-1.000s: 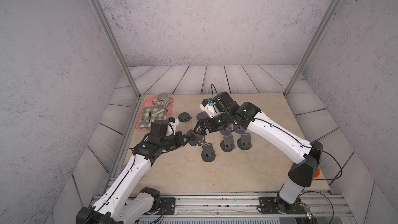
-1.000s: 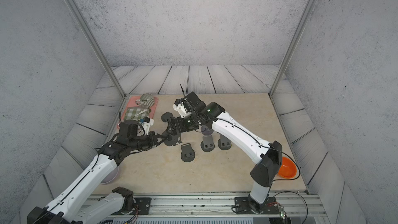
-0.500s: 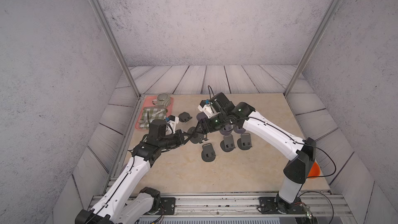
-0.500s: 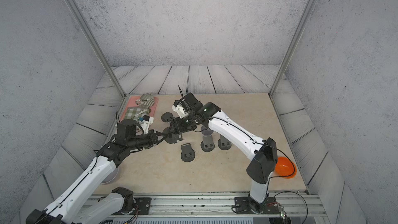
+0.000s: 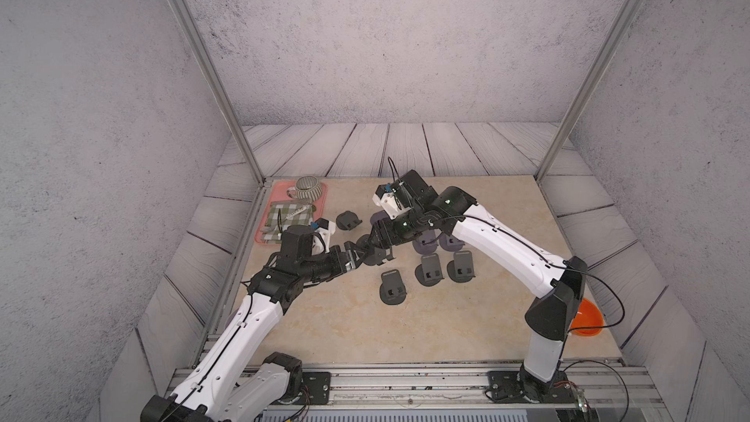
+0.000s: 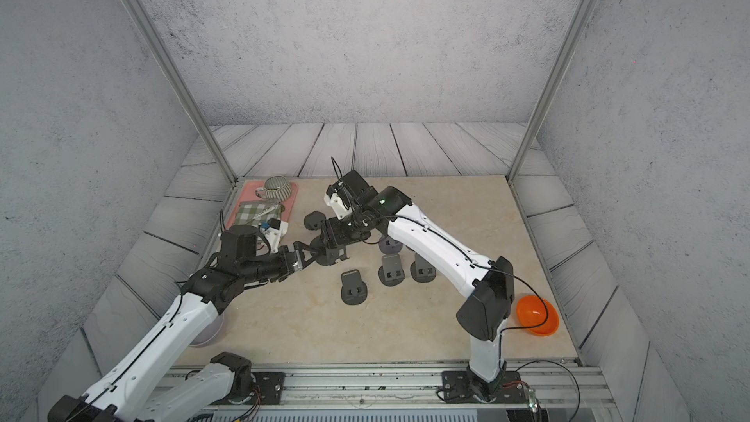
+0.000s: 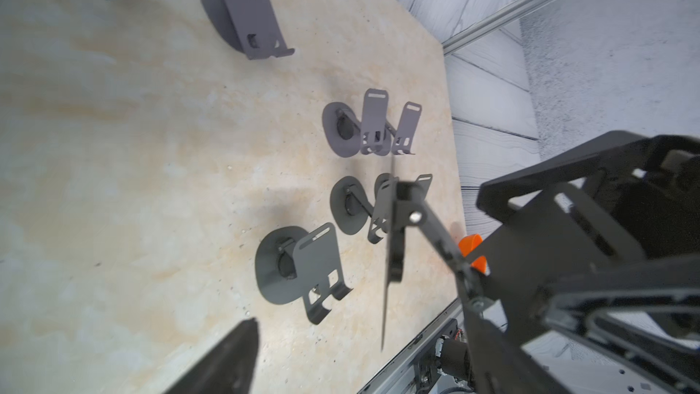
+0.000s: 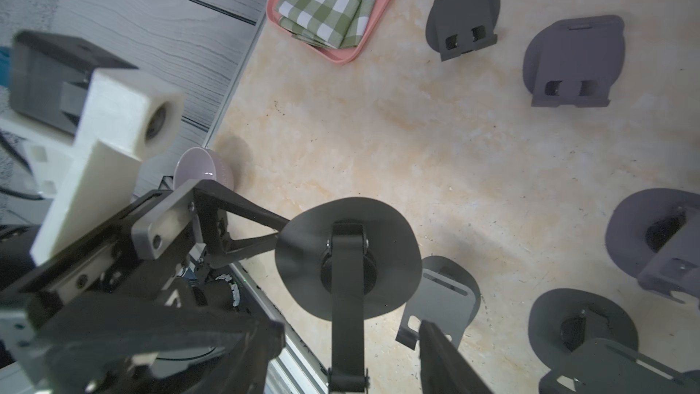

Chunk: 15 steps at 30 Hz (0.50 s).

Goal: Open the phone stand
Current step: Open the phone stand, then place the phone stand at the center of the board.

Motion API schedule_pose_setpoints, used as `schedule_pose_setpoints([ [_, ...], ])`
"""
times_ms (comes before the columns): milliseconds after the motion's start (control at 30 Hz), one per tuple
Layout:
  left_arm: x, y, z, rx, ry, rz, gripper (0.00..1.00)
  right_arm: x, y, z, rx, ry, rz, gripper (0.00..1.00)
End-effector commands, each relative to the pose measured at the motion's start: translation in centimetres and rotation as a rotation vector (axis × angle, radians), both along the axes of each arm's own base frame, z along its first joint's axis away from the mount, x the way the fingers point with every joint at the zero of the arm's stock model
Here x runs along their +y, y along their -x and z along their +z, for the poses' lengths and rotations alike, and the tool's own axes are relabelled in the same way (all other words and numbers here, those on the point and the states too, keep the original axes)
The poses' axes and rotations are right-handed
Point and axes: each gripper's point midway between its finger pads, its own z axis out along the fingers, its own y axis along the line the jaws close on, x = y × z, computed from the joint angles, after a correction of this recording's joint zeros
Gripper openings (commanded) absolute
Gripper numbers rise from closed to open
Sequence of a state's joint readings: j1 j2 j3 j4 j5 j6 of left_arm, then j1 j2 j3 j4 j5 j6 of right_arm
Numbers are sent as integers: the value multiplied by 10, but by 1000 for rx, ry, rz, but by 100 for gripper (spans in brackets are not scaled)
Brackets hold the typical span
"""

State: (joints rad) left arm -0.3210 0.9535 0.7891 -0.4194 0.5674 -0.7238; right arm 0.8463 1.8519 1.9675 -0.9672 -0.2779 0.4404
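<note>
A dark grey phone stand (image 5: 375, 255) (image 6: 330, 255) hangs in the air over the table's left half, between my two grippers. It is unfolded: round base (image 8: 348, 259), arm strip, and back plate (image 7: 549, 240). My right gripper (image 8: 348, 335) (image 5: 379, 237) holds the back plate end. In the left wrist view the base (image 7: 387, 259) shows edge-on as a thin line. My left gripper (image 7: 352, 354) (image 5: 353, 255) is open, its fingers (image 8: 246, 214) spread on either side of the base's rim without pinching it.
Three opened stands (image 5: 393, 288) (image 5: 431, 271) (image 5: 460, 267) stand on the table just right of the held one, more behind them. A folded one (image 5: 348, 220) lies near the pink tray (image 5: 322, 205) with cup and checked cloth. Orange bowl (image 6: 535, 314) sits front right, lilac bowl (image 6: 207, 334) front left.
My left gripper was shut on the stand's base and has now opened. My right gripper closed onto the stand's plate end. My right arm shifted a little to the left.
</note>
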Motion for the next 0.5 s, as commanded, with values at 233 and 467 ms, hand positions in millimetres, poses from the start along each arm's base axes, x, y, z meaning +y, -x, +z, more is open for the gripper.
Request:
schedule_pose_setpoints([
  [233,43,31,-13,17,-248,54,98,-23,-39,-20,-51,211,-87,65],
  [467,54,49,-7,-3,-274,63,98,-36,-71,-52,-2,337,-154,66],
])
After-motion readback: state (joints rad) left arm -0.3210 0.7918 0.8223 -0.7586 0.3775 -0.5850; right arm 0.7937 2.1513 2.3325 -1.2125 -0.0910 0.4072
